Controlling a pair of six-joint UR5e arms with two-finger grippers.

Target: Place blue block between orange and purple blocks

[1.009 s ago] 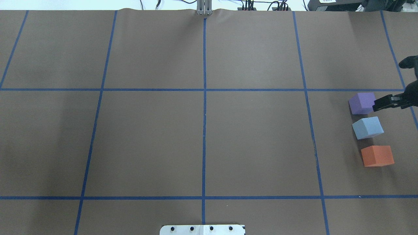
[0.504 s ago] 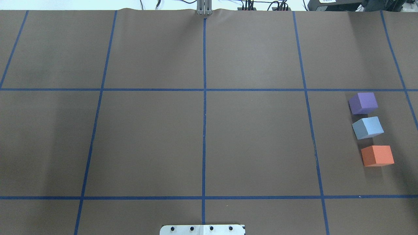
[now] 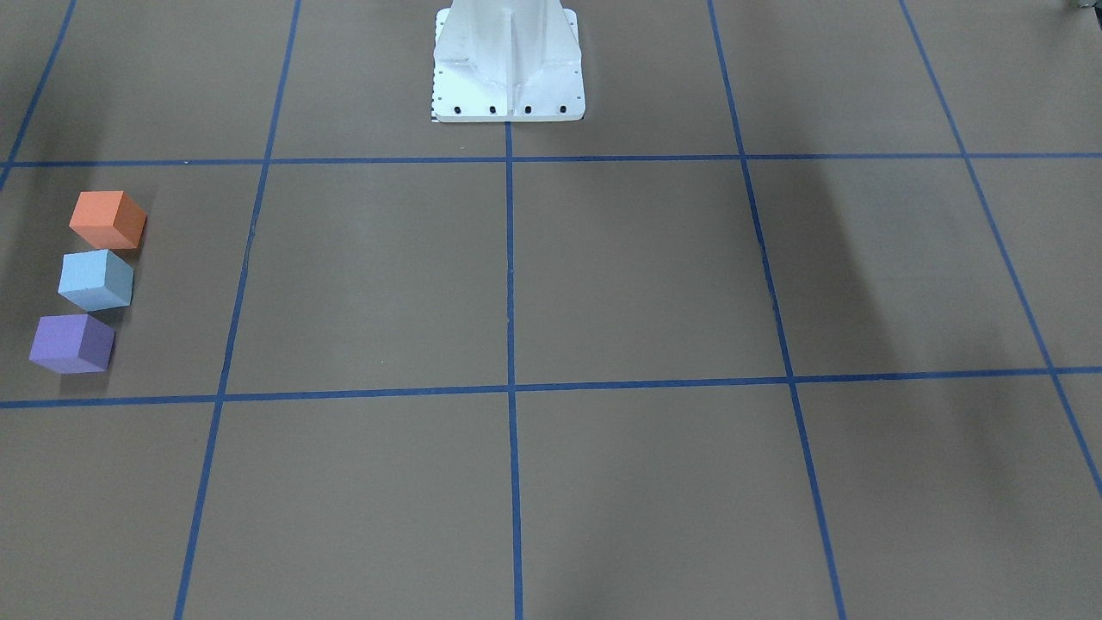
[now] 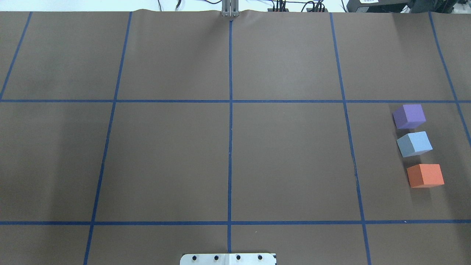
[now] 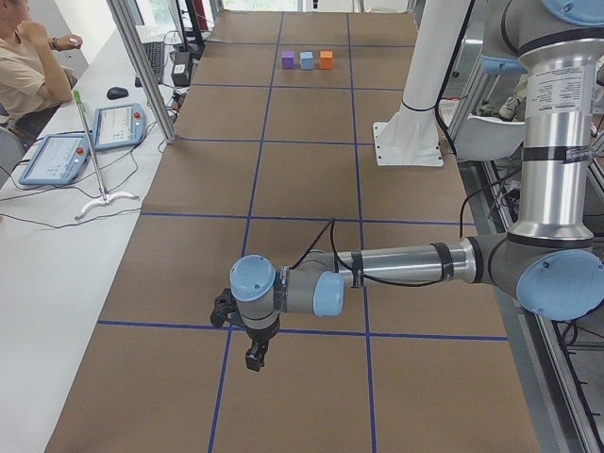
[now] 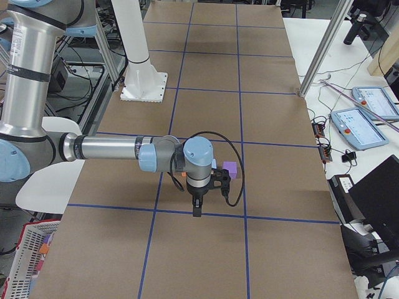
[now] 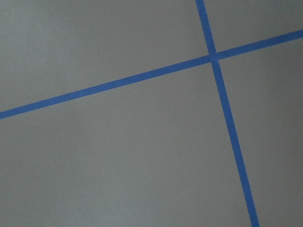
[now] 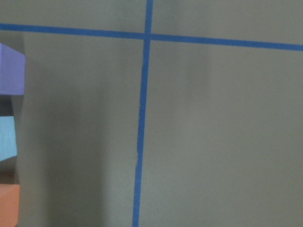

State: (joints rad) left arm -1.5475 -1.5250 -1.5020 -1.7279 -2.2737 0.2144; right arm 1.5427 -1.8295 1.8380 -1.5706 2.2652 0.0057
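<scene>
The blue block [image 4: 414,144] sits on the brown table between the purple block [image 4: 409,116] and the orange block [image 4: 425,175], in a short row at the right. The three show at the left in the front-facing view: orange [image 3: 107,220], blue [image 3: 95,279], purple [image 3: 71,343]. They lie at the left edge of the right wrist view, purple [image 8: 10,68] on top. My left gripper [image 5: 253,355] hangs over the near table end, far from the blocks. My right gripper [image 6: 197,208] hovers away from the blocks. Both are open.
Blue tape lines [image 4: 230,110] divide the table into squares. The white robot base [image 3: 508,65] stands at the table's middle edge. An operator [image 5: 24,66] sits beside tablets [image 5: 118,125] on the side bench.
My right gripper, beside the purple block a second ago, has drawn back out of the overhead view to the right. The three blocks have not moved.
</scene>
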